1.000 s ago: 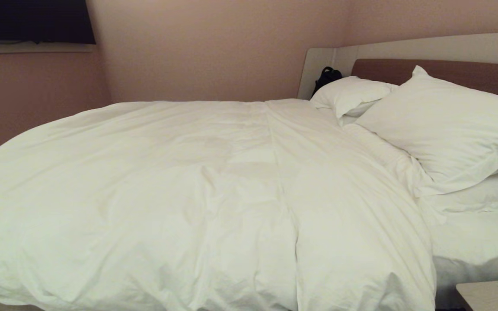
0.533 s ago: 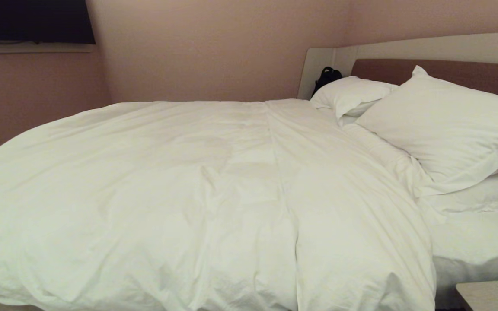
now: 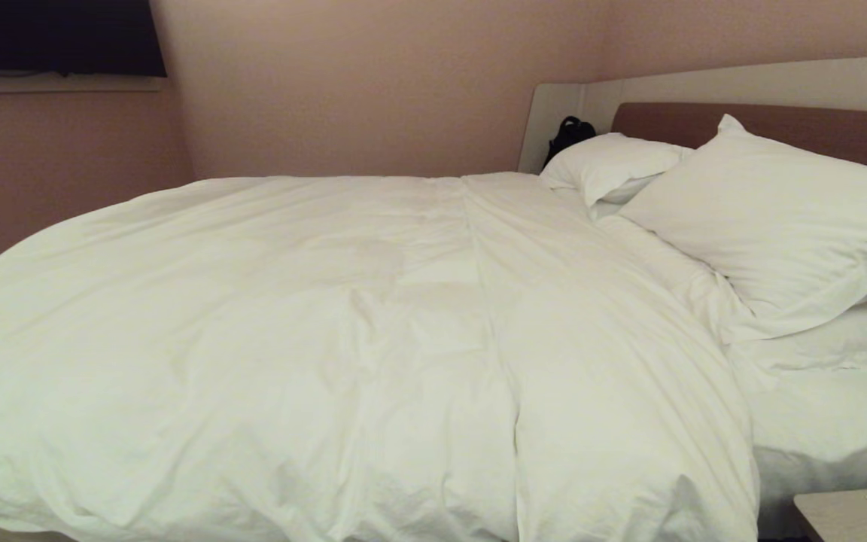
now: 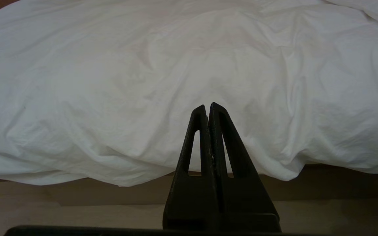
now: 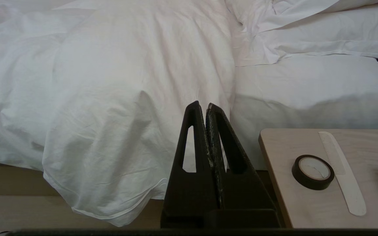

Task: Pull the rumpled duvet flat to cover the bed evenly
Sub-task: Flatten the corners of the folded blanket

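The white duvet lies spread over most of the bed, wrinkled, its near edge hanging over the bed's side. A strip of sheeted mattress by the pillows stays bare. Neither arm shows in the head view. My left gripper is shut and empty, held back from the duvet where its edge hangs over the floor. My right gripper is shut and empty too, in front of the duvet's hanging corner next to the bare mattress side.
Two white pillows lean on the headboard. A black bag sits in the far corner. A bedside table carries a tape roll, a comb and crumpled paper. A dark screen hangs on the wall.
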You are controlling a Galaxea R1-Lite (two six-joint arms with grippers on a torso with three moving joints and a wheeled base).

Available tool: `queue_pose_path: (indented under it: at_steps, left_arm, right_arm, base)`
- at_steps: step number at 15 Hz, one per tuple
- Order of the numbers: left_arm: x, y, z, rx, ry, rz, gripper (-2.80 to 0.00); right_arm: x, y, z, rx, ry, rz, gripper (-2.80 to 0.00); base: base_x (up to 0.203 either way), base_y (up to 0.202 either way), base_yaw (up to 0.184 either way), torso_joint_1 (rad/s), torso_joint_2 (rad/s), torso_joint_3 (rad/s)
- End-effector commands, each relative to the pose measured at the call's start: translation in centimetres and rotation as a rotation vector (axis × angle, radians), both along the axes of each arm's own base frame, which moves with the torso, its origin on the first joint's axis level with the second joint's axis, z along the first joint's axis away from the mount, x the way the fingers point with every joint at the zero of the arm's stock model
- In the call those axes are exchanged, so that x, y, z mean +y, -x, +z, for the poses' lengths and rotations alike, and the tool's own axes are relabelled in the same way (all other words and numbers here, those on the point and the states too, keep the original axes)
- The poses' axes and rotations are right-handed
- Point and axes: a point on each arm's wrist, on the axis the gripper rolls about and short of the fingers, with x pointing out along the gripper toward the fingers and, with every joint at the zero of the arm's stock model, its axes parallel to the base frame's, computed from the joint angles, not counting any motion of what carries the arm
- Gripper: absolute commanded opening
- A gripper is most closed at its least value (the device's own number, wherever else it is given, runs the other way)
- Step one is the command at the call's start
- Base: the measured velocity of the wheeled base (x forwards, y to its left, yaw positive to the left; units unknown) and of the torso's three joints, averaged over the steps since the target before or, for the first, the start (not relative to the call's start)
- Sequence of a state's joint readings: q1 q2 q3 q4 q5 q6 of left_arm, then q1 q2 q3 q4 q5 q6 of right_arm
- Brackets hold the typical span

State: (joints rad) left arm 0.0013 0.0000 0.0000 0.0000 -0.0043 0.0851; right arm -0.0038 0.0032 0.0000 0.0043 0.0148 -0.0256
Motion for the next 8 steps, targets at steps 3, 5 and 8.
queue_pose_path:
  at_steps: [3, 5, 8]
  left_arm:
    - [0.00, 0.00, 0.00, 0.000, -0.001, 0.000, -2.80]
    - [0.00, 0.00, 0.00, 0.000, -0.001, 0.000, -2.80]
    - [0.00, 0.00, 0.00, 0.000, -0.001, 0.000, -2.80]
  right_arm:
    - [0.00, 0.02, -0.01, -0.003, 0.000, 0.001, -2.80]
    - [0.00, 0.01, -0.01, -0.001, 0.000, 0.000, -2.80]
    - [0.00, 0.01, -0.01, -0.001, 0.000, 0.000, -2.80]
  base:
    - [0.000, 0.000, 0.000, 0.000, 0.00, 0.000]
    - [0.000, 0.000, 0.000, 0.000, 0.00, 0.000]
    - [0.000, 0.000, 0.000, 0.000, 0.00, 0.000]
